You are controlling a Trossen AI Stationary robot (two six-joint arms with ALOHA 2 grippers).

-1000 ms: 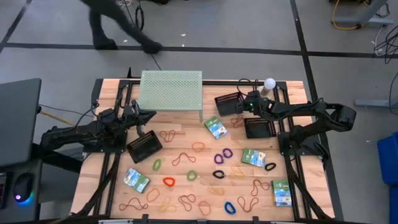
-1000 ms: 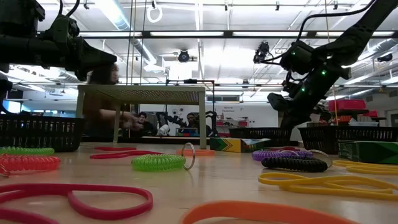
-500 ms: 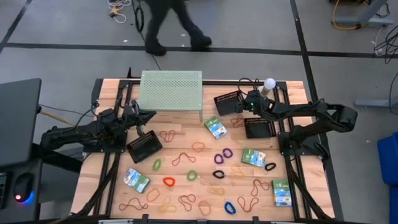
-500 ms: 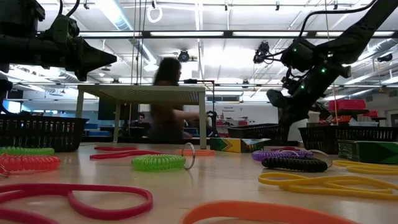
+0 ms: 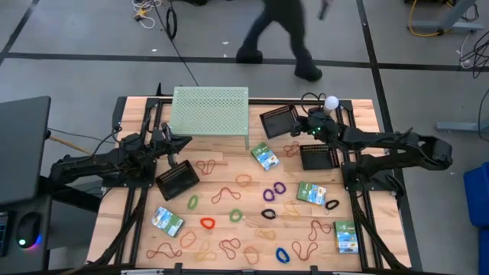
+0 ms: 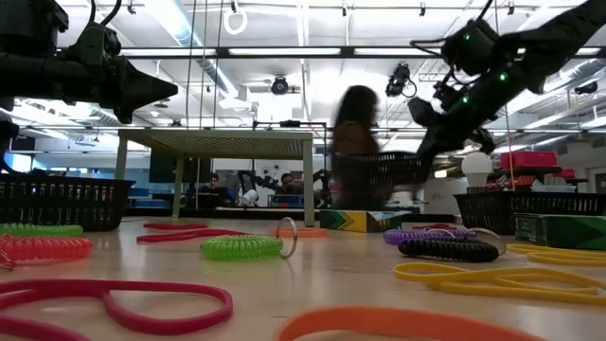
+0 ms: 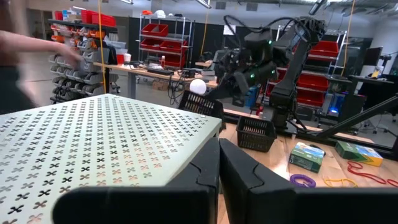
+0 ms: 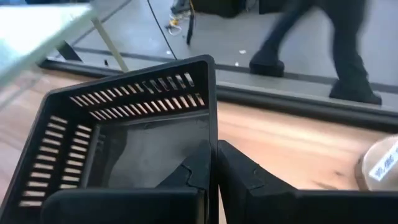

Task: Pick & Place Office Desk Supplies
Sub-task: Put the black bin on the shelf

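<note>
**Black tray up in the air, pinched by the right gripper**

Right gripper up above the far right part of the table, close to a white ball. Fingers clamped tight on the rim of a black mesh tray. Tray off the wood and tipped, easy to see in the low view. Nothing to see inside the tray in the right wrist view.

Left gripper on the other side, in the air just beside the pale-green shelf. Fingers pressed together, with nothing between them.

Second tray flat on the wood near the left gripper. Third tray flat on the wood under the right arm.

Rubber bands all down on the table, spread over the middle and the near side. Lots of colours: tan, orange, red, green, blue, purple, black. Not one of them in a tray, as far as can be seen.

Four small packets lying flat too: one by the shelf leg, one near the right side, one near the left side, one at the near right corner. No gripper touching any band or packet.

Person on the floor past the far end of the table, blurry.
</note>
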